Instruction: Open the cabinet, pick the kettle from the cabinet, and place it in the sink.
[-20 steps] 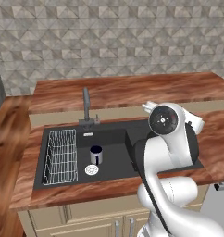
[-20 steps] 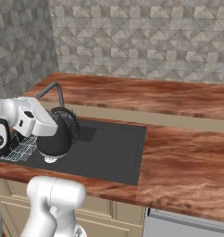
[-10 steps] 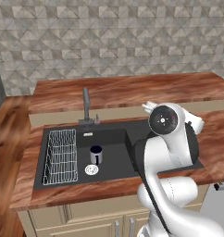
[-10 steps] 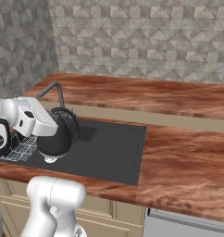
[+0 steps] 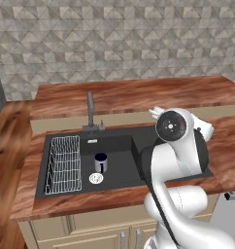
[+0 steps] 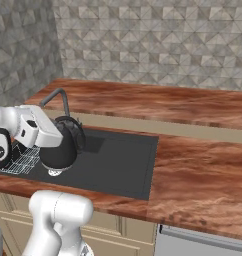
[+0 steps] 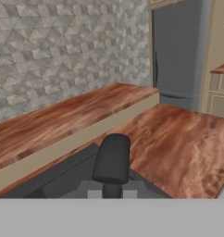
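Small shiny black round kettle (image 6: 57,150) hangs just above big black sink basin (image 6: 118,165) (over drain end). Gripper clenched on kettle handle. Sink straight below.

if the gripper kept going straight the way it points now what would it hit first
Probably the kettle already pinched in the gripper; past its handle, the sink edge and the wood countertop, though depth is unclear.

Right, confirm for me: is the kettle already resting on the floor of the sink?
No. In the right base view the kettle hangs from the hand above the sink floor.
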